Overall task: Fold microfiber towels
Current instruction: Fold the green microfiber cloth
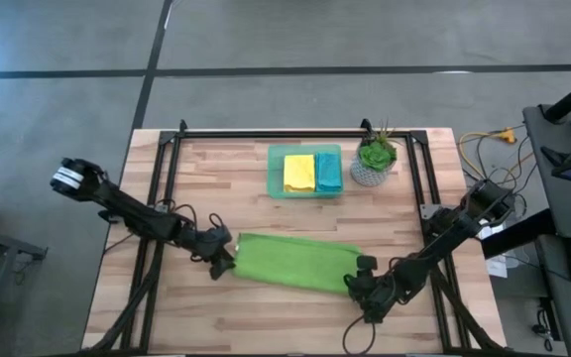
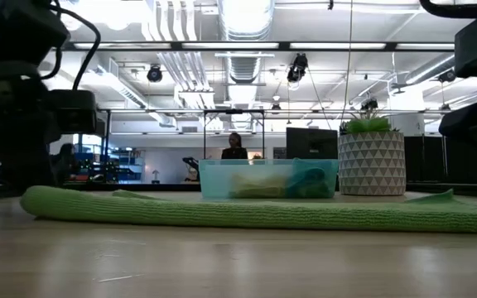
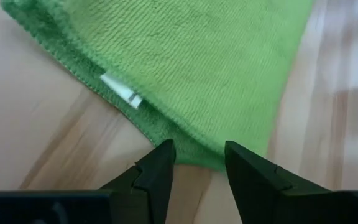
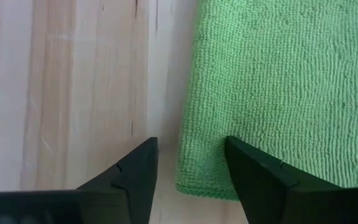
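High view: a lime green towel [image 1: 290,262] is laid flat and folded into a long strip on the wooden tabletop [image 1: 216,169], near the front edge and roughly centred. The left end effector [image 1: 222,260] is positioned at the left end of this towel, and the right end effector [image 1: 361,286] at its right end. In the left wrist view, the fingers [image 3: 155,173] of the left end effector are seen parted to a narrow gap, with a corner of the green towel lying between their tips; the towel's edge is doubled and carries a small white label [image 3: 121,91]. The corner is not gripped yet. In the right wrist view, the right end effector [image 4: 188,163] stands moderately open, its fingers straddling a corner of the towel without closing on it. A translucent green tray [image 1: 278,171] is located at the far centre of the tabletop and holds a yellow towel [image 1: 298,173] and a teal-blue towel [image 1: 328,173], side by side. A potted plant [image 1: 373,161] stands just to the right of the tray.
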`<act>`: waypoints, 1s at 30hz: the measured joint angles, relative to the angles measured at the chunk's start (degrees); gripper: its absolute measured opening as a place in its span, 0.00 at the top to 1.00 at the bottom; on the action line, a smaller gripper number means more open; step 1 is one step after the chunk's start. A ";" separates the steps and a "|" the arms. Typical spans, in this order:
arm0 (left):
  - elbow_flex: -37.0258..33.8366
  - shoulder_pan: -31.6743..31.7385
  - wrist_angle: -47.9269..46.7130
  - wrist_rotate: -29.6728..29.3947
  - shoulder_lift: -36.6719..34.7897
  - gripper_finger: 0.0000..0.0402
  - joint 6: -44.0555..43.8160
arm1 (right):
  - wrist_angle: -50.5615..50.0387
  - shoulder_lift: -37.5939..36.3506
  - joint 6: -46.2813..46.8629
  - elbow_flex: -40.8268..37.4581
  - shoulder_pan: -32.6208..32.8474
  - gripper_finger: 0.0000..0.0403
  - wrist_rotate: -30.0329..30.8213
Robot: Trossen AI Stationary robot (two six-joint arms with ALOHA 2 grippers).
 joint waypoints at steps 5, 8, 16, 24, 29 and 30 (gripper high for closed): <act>-3.32 -0.01 -1.87 0.34 -6.04 0.64 0.92 | -0.08 0.00 2.17 -0.02 0.00 0.58 0.07; -5.17 -0.03 -4.54 0.30 -10.19 0.61 -0.34 | -0.11 0.00 2.72 -0.02 -0.02 0.59 0.07; -4.08 -0.55 1.70 -1.57 -17.04 0.55 8.40 | 0.21 0.02 2.78 -0.11 -0.02 0.60 0.15; 6.19 -1.76 -3.14 -1.84 -9.02 0.55 36.12 | 0.60 0.04 2.87 -0.13 -0.11 0.60 0.16; 11.67 -2.58 -3.17 1.51 1.32 0.55 42.13 | 0.73 0.00 4.80 -0.15 -0.11 0.60 0.18; 12.68 -2.98 -3.53 1.60 3.45 0.55 42.80 | 0.84 0.00 5.29 -0.13 -0.11 0.60 0.12</act>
